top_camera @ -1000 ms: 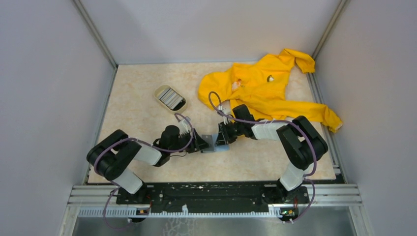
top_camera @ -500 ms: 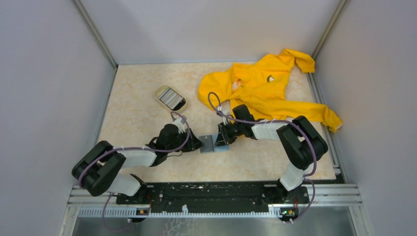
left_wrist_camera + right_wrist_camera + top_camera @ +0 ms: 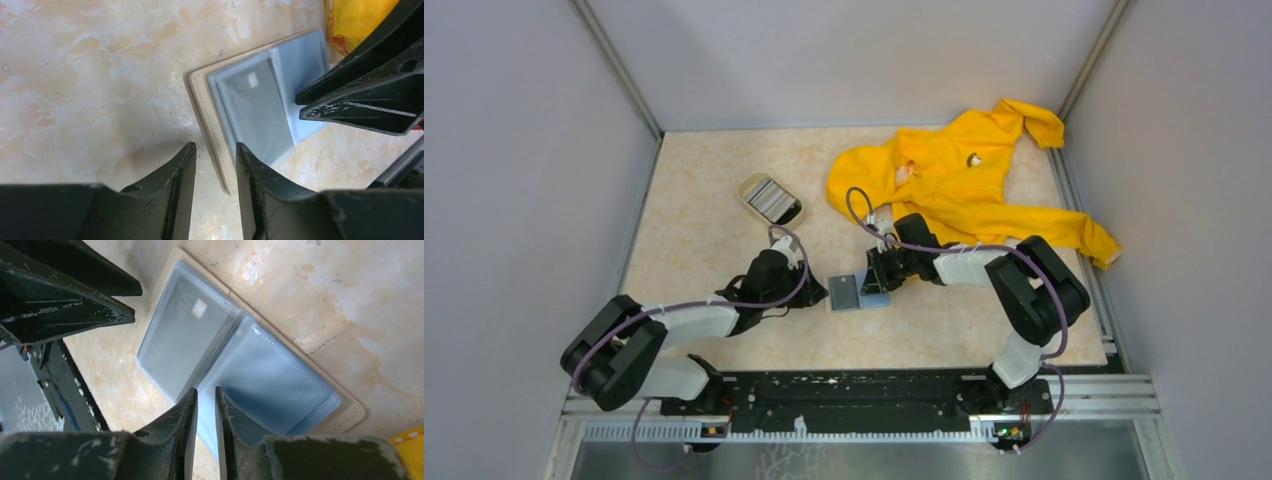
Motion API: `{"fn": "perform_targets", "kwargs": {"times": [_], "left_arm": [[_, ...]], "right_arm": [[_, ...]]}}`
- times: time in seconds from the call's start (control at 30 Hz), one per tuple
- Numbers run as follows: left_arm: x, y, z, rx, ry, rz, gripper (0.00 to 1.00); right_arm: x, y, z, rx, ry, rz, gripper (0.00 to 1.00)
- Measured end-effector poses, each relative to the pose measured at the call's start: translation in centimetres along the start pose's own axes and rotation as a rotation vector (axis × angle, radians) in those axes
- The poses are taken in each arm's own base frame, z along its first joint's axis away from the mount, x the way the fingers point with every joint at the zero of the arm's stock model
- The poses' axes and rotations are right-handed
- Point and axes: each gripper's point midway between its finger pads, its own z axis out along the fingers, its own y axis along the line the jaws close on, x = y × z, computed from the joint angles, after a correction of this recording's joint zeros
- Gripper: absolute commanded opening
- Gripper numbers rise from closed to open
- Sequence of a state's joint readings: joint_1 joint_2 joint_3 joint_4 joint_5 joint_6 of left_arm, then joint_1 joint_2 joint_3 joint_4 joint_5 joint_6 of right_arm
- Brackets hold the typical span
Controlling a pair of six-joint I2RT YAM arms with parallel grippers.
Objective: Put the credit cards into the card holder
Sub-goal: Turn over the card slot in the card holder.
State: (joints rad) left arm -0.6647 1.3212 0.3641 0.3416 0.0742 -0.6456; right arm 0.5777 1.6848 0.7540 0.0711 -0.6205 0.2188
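The left arm has drawn back toward its own side, and the left gripper (image 3: 215, 146) now sits just off the beige left edge of the card holder (image 3: 201, 105). Its jaws stand a narrow gap apart, with nothing between them. The holder lies open and flat on the table (image 3: 714, 230), between the two grippers. The dark grey card (image 3: 255, 110) sits in its left sleeve. The right leaf shows light blue; whether that is the second card cannot be told. The right gripper (image 3: 206, 390) comes down over the right leaf near the fold, jaws almost closed; whether they pinch anything is unclear. Bare table lies left of the holder and on its near side. The yellow jacket (image 3: 954, 175) and the dish (image 3: 744, 190) lie farther back, apart from the holder.
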Motion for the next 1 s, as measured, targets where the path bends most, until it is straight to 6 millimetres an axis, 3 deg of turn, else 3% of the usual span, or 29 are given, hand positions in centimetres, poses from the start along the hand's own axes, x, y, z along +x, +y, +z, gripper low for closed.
{"fn": "perform_targets", "kwargs": {"times": [0.3, 0.6, 0.7, 0.9, 0.97, 1.0], "left_arm": [[0.0, 0.9, 0.7, -0.048, 0.015, 0.001, 0.36], [0.3, -0.5, 1.4, 0.03, 0.04, -0.002, 0.38], [-0.1, -0.6, 0.5, 0.02, 0.03, 0.008, 0.49], [-5.2, -2.2, -3.3, 0.028, -0.162, 0.075, 0.84], [-6.7, -2.3, -4.2, 0.026, -0.22, 0.104, 0.97], [-7.4, -2.2, -4.6, 0.021, -0.244, 0.115, 0.98]], "right_arm": [[-0.4, -0.2, 0.6, 0.057, -0.022, -0.011, 0.17], [-1.4, 0.2, 0.1, 0.057, -0.001, -0.078, 0.18], [-2.8, 1.3, -1.4, 0.026, -0.002, -0.156, 0.2], [-7.4, 4.7, -7.4, -0.075, -0.122, -0.401, 0.29], [-8.5, 5.5, -9.7, -0.082, -0.179, -0.461, 0.37], [-8.9, 6.1, -10.8, -0.088, -0.203, -0.491, 0.47]]}}
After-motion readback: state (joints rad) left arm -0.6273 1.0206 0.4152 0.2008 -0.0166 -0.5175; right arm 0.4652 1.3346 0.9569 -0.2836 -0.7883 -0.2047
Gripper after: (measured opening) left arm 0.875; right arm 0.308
